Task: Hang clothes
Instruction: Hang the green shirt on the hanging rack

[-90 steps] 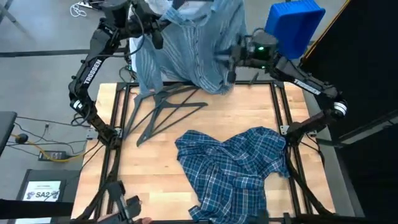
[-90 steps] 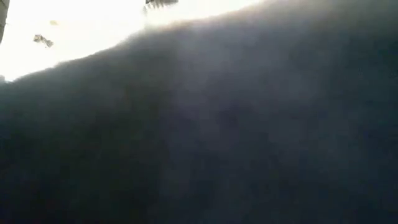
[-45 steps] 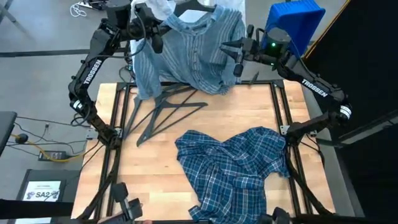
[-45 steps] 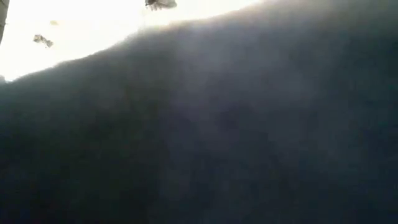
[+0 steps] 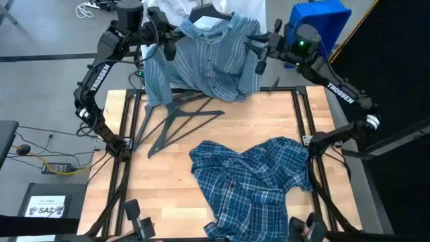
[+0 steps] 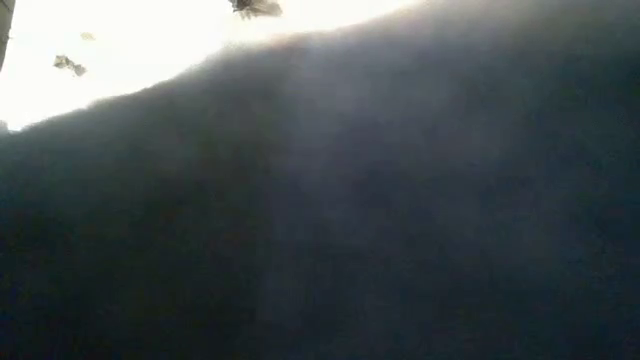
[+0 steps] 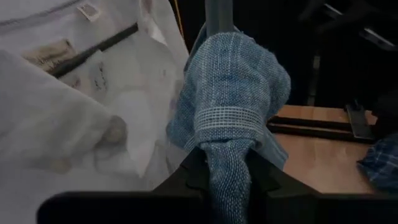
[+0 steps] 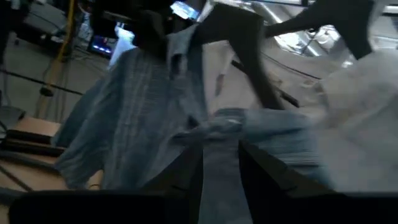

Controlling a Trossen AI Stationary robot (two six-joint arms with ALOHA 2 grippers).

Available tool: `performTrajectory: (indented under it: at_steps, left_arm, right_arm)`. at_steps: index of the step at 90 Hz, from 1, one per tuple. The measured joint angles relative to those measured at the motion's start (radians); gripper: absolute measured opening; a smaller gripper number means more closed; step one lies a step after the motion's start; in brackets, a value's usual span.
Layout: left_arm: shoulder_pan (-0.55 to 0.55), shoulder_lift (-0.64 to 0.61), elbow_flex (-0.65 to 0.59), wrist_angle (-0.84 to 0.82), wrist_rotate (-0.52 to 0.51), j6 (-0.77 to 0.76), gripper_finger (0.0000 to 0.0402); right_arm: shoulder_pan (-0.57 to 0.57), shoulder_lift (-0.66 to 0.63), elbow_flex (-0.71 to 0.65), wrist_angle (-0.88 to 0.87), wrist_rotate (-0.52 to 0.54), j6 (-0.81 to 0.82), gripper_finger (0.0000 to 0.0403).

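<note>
nearest us, the plaid shirt (image 5: 252, 181) lies crumpled on the front half of the wooden table (image 5: 201, 131), dark blue checks with white lines, spread from the middle toward the right rail. the low view is almost wholly blocked by a dark blurred mass, so we get nothing useful from it.

further back, two dark grey hangers (image 5: 178, 121) lie overlapped on the bare wood, left of centre, their hooks pointing toward the far edge and partly under the hem of the striped shirt (image 5: 201, 60).

that striped shirt, light blue-grey with fine lines and a buttoned front, is held up above the far edge of the table, collar upward, draping down between both arms. the left gripper (image 5: 164, 37) is clamped on its shoulder fabric; the left wrist view shows a bunched fold pinched between its fingers (image 7: 186, 177). the right gripper (image 5: 259, 50) is closed on the other shoulder, cloth running between its fingers (image 8: 267, 171).

against half a second ago, we see the right gripper further back and higher, and the shirt's right edge slightly further left.

behind the striped shirt hangs the white shirt (image 7: 74, 106) on a hanger, and a blue bin (image 5: 316, 23) stands at the far right.
</note>
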Motion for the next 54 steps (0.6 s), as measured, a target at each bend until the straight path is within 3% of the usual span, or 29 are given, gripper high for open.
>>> performTrajectory:
  at_steps: [27,54]
  left_arm:
    - [0.0,0.001,0.0,-0.036,0.003,0.0,0.0024]
    - [0.0,0.001,0.0,-0.032,0.07,0.0,0.0024]
  right_arm:
    - [-0.05,0.0,0.0,0.017,-0.08,0.032,0.008]
    - [-0.061,0.001,0.0,0.003,-0.088,0.043,0.0139]
